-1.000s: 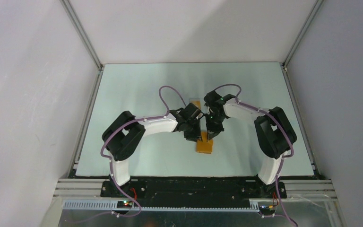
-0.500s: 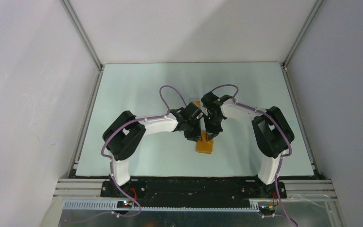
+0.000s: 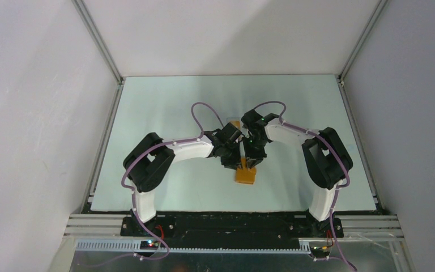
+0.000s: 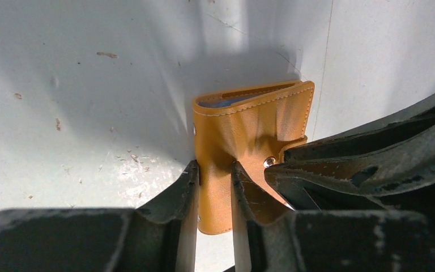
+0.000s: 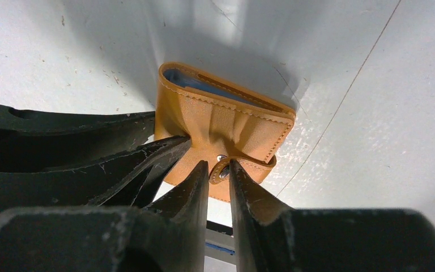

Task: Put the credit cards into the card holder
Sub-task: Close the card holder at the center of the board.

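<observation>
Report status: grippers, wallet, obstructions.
Left gripper fingers shut on orange leather folding card holder. Right gripper fingers astride its clasp tab, grip unclear. Blue card edge inside. Nothing blocking seen.

Bright, even light; soft shadow behind card holder [image 4: 249,130]; foreground blurred.

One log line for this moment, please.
left gripper: clamped on card holder | right gripper: astride clasp tab, grip unclear | blue card: inside card holder
</observation>
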Controlling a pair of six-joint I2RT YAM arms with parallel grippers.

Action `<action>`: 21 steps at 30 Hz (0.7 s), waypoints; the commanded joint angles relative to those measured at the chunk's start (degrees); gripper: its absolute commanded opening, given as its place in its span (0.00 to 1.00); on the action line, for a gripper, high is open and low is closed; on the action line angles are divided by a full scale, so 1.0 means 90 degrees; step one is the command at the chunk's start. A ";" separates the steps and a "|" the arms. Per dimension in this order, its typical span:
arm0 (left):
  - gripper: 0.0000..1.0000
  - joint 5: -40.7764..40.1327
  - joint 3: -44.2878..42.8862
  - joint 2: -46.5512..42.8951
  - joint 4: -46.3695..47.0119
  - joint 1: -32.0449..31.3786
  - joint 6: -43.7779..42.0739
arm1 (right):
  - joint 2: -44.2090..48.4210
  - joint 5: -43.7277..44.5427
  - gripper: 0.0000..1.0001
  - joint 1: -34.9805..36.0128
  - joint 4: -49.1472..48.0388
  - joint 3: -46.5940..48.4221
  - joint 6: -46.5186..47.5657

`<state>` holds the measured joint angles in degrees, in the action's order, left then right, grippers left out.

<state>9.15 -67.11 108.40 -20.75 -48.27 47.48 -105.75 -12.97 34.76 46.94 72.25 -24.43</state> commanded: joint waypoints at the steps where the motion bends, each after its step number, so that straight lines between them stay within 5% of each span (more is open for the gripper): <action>1: 0.22 -0.0229 -0.0024 0.0301 -0.0097 -0.0102 -0.0179 | 0.0228 -0.0051 0.24 -0.0041 0.0039 0.0209 -0.0011; 21: 0.21 -0.0213 -0.0025 0.0348 -0.0097 -0.0103 -0.0187 | 0.0554 -0.0568 0.28 -0.0243 -0.0306 -0.0121 -0.0076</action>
<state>9.15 -67.11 108.42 -20.75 -48.27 47.48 -103.81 -17.52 32.86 44.84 71.85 -24.82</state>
